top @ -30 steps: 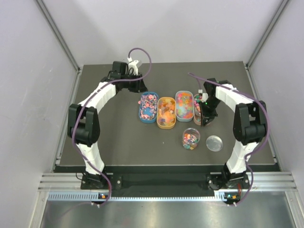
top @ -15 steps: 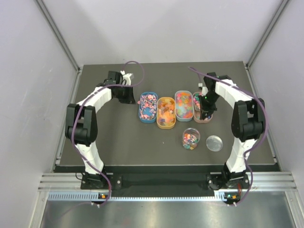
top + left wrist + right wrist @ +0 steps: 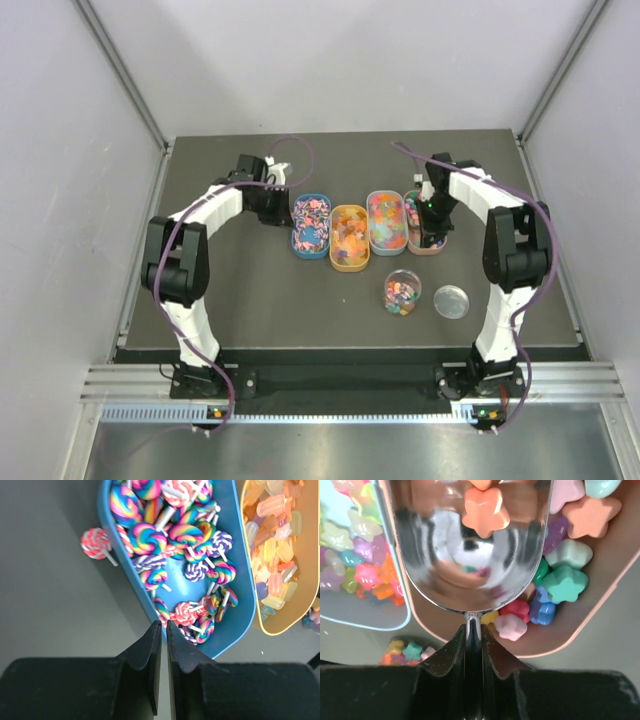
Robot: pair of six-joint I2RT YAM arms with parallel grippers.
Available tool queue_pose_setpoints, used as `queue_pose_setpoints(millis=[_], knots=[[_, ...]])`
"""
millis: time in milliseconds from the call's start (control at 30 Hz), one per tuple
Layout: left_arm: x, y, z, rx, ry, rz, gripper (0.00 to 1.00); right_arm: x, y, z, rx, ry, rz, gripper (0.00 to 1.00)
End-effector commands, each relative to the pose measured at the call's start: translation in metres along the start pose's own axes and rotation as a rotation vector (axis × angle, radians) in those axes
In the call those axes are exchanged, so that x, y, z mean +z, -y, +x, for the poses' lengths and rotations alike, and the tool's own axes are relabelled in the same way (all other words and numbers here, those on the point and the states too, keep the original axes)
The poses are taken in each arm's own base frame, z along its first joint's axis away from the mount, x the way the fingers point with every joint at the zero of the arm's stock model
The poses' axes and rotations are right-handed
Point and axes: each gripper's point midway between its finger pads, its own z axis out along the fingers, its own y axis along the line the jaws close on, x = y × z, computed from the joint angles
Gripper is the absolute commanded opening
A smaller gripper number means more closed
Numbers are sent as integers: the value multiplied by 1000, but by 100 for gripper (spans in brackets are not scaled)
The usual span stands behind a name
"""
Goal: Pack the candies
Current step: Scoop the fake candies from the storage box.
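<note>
Top external view first: far to the left, the left arm bends in over the dark table (image 3: 240, 290). The left gripper (image 3: 284, 207) sits low, just beside the left side of the blue tray (image 3: 312, 255). From the left wrist view, its two black fingers (image 3: 152, 650) are pressed almost together. Only a thin slit shows between them, and nothing is in it. One red and white lollipop (image 3: 96, 542) lies on the table by itself, just outside the blue tray's left wall. Four oval trays stand close side by side in a row, and the candies (image 3: 311, 222) fill every one. The blue tray holds swirly lollipops (image 3: 150, 537) with little white sticks. Next to it, the orange tray (image 3: 350, 268) holds sweets shaped like ice pops (image 3: 275, 545). Then comes the light blue tray (image 3: 386, 252), full of small bright stars. Last in the row is the pink tray (image 3: 428, 253), with bigger stars in it. The right gripper (image 3: 430, 225) hangs over this pink tray. From the right wrist view, its fingers (image 3: 451, 652) pinch the thin handle of the silver scoop (image 3: 445, 555). The scoop's bowl is above the pink tray, and one orange star (image 3: 485, 510) lies inside the bowl. Nearer the arms stands a clear jar (image 3: 402, 291) with mixed candies in it. Its round lid (image 3: 452, 301) lies flat on the table, just beside the jar on the right.
</note>
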Motion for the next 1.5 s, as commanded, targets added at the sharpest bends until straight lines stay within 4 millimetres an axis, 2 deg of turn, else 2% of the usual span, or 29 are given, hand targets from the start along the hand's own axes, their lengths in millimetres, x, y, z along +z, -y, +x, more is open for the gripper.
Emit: queue_pose_setpoints(millis=[0, 133, 233, 500, 700, 933, 1067, 1267, 1467], knots=[[2, 12, 13, 1, -34, 44, 13, 6, 5, -5, -26, 26, 24, 0], [2, 18, 14, 15, -30, 51, 13, 1, 11, -27, -34, 77, 38, 0], [2, 21, 13, 17, -25, 60, 13, -3, 14, -35, -41, 99, 47, 0], [0, 27, 9, 22, -17, 72, 13, 10, 25, -22, -43, 97, 39, 0], [0, 28, 4, 30, -7, 71, 13, 15, 26, -16, -91, 108, 19, 0], [0, 25, 0, 51, 2, 58, 13, 0, 26, -24, -117, 194, 21, 0], [2, 22, -9, 75, 15, 43, 13, 4, 28, -18, -138, 220, 23, 0], [1, 20, -21, 93, 32, 29, 14, -4, 27, -36, -144, 319, 22, 0], [2, 21, -31, 98, 36, 32, 13, -8, 32, -39, -156, 382, 40, 0]])
